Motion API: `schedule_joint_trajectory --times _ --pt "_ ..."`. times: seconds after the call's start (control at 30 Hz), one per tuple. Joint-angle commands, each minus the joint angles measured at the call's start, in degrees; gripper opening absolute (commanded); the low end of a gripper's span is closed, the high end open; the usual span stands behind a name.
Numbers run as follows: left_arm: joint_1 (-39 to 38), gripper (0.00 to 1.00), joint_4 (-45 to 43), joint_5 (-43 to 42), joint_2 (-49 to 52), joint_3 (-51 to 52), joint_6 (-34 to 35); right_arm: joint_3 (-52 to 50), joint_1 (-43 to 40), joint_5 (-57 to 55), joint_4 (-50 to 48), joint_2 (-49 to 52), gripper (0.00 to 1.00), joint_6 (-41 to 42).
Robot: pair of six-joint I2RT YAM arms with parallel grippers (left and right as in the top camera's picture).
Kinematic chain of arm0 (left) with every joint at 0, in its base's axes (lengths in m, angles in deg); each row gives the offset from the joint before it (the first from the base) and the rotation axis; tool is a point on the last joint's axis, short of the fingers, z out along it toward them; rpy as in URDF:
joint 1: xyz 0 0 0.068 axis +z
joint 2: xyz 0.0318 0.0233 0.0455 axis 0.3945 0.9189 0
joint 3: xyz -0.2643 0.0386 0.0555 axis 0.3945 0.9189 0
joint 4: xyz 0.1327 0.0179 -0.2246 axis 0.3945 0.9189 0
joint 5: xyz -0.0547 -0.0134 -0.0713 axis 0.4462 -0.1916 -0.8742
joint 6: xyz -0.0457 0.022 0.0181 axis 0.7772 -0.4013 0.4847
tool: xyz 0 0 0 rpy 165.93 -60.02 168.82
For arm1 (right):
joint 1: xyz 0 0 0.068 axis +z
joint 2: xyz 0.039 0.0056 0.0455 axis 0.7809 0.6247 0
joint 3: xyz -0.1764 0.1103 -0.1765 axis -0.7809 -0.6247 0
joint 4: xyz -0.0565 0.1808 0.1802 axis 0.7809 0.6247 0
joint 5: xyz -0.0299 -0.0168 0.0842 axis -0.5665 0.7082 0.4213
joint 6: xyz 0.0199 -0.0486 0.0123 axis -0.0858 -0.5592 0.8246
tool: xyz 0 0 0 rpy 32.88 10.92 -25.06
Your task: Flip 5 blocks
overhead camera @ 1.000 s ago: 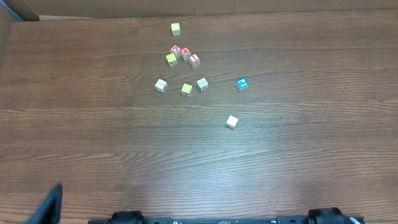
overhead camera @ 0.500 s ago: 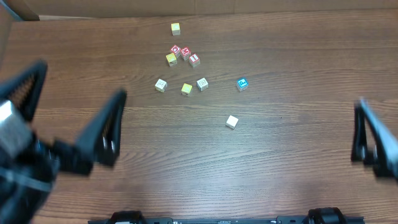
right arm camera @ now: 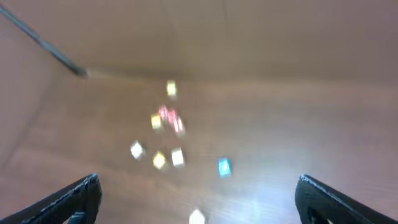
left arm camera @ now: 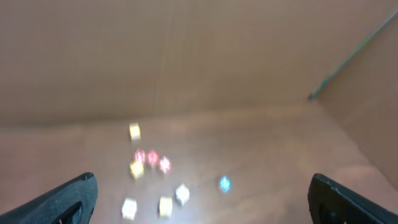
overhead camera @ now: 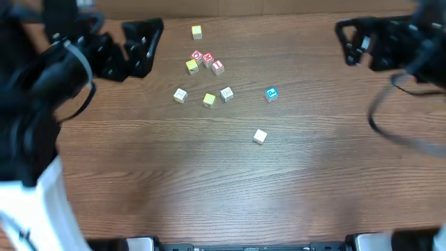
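Both arms are now swung up over the bench [overhead camera: 223,195], where a second ago they were barely seen. Left gripper [left arm camera: 202,190] and right gripper [right arm camera: 198,186] are spread wide and empty. The blocks are unmoved mid-bench: left cream block [overhead camera: 180,95], yellow block [overhead camera: 209,100], middle cream block [overhead camera: 226,93], blue block [overhead camera: 271,93], near cream block [overhead camera: 259,137]. Nothing is touched, so all five flips are judged pending.

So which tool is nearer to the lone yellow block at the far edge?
Left. The left tool is just left of the yellow block; the right tool is far to its right.
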Motion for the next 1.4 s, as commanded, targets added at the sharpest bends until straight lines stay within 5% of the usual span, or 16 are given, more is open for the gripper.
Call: schedule_joint_trajectory --times 0.0,0.17,0.27,0.3,0.47,0.57,0.87,0.93,1.03,1.07,1.1,1.23,1.37 --pt "-0.33 1.00 3.82 -0.81 4.46 -0.74 -0.72 1.40 -0.11 4.20 2.25 5.07 1.00 0.26" --pt "-0.33 1.00 11.41 -0.50 10.93 -0.66 -2.29 1.36 -0.11 9.20 4.55 12.68 1.00 0.26" --pt "-0.33 0.20 16.92 0.90 14.51 -0.63 -3.69 0.59 -0.07 14.08 5.60 16.44 0.98 0.26" --pt "-0.33 0.04 18.69 2.40 15.72 -0.63 -3.69 0.17 -0.02 15.85 5.60 17.38 0.89 0.26" --pt "-0.33 0.04 21.35 7.96 20.63 -0.17 -3.67 -0.79 1.31 18.12 5.77 22.21 0.11 2.64" --pt "-0.33 0.04 21.35 8.48 22.23 0.83 -3.69 -0.79 2.49 17.70 6.25 24.63 0.04 5.66" --pt "-0.33 0.04 21.35 11.78 24.68 2.34 -3.69 -0.83 10.60 4.66 6.38 29.59 0.04 14.10" --pt "-0.33 0.05 21.35 13.64 24.68 2.71 -3.67 -0.83 13.27 -0.83 6.47 30.08 0.11 17.59" --pt "-0.33 0.46 21.35 15.19 24.68 3.26 -3.67 -0.83 17.25 -4.15 6.16 30.91 0.41 19.80" --pt "-0.33 0.89 21.35 15.39 24.68 3.28 -3.67 -0.83 18.45 -4.48 5.86 31.32 0.55 19.80" --pt "-0.33 1.00 21.35 15.67 24.68 3.28 -3.67 -0.83 19.76 -4.48 5.51 31.69 0.64 19.87" --pt "-0.33 1.00 21.35 17.42 24.68 3.28 -3.69 -0.85 23.98 -5.73 4.57 33.57 0.83 23.69" --pt "-0.33 1.00 21.33 18.97 24.68 3.28 -3.67 -0.85 28.13 -8.31 2.38 36.02 0.91 25.31"
